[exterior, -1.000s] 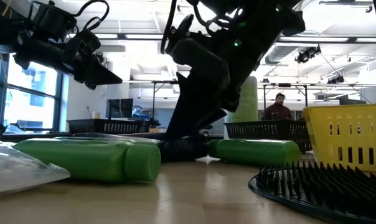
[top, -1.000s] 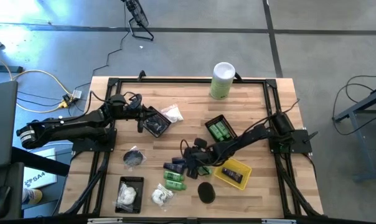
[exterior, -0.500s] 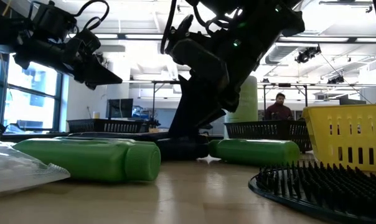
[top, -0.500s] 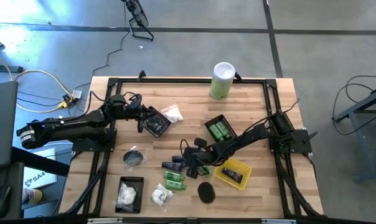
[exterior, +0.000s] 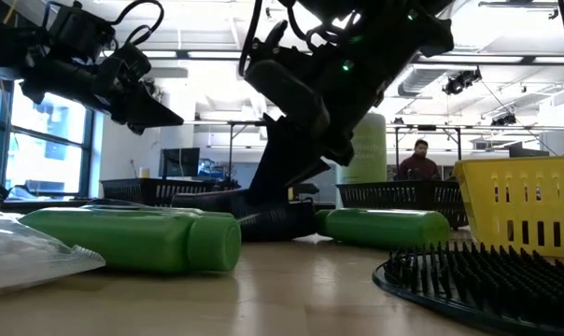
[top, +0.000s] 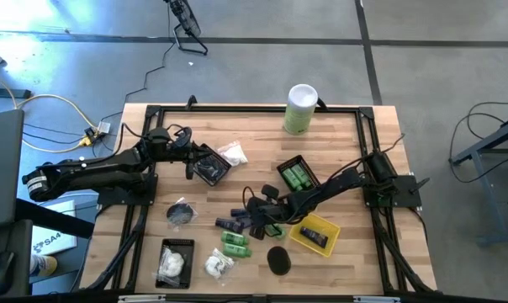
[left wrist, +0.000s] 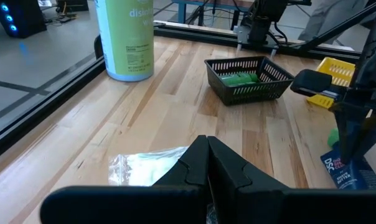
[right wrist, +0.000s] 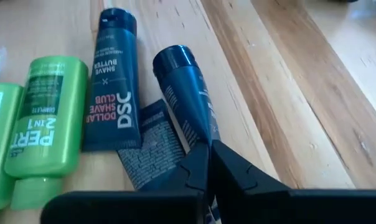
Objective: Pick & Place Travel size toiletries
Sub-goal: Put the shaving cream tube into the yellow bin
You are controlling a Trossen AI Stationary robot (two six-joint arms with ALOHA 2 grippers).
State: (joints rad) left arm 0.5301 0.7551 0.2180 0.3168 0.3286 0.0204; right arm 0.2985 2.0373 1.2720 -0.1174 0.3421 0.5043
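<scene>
Change: the right gripper (right wrist: pixel 208 163) has snapped its fingers together since a second ago, and the navy tubes have slid a touch to the left.
Right gripper: pinching a dark navy tube (right wrist: pixel 187 94) by its flat end, low over the table's middle.
Neighbours: a second navy tube (right wrist: pixel 114 84) lies just beside, green bottles (right wrist: pixel 48 121) next to that.
Left gripper (left wrist: pixel 208 163): pressed together, hovering near the white packet (left wrist: pixel 144 168).
Black basket (left wrist: pixel 250 84): green bottles inside.
</scene>
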